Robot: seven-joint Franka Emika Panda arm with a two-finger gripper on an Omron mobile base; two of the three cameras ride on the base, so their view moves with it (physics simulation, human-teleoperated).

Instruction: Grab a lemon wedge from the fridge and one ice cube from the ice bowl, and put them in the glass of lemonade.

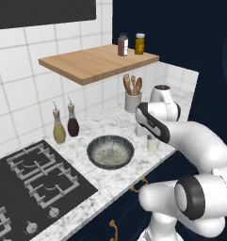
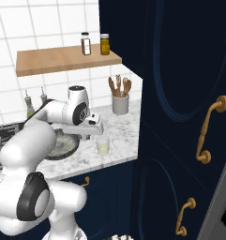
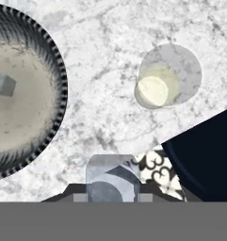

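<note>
You see the ice bowl (image 3: 44, 61), wide and dark-rimmed, at nine o'clock in the hand view, one ice cube (image 3: 3, 84) inside. The glass of lemonade (image 3: 167, 76) stands upright at one o'clock. Another ice cube (image 3: 112, 178) is held in the gripper at six o'clock.

I count one bowl (image 1: 110, 151), one glass (image 2: 102, 145), two ice cubes (image 3: 3, 84), two bottles (image 1: 59, 128), two jars (image 1: 123, 44) and one crock (image 1: 133, 101).

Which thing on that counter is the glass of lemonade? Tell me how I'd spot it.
Start at the marble counter under the wooden shelf. Near its front edge, just right of the wide dark ice bowl, stands the glass of lemonade. It is short, pale and holds whitish-yellow liquid, unlike the taller white crock of wooden spoons behind it.
</note>
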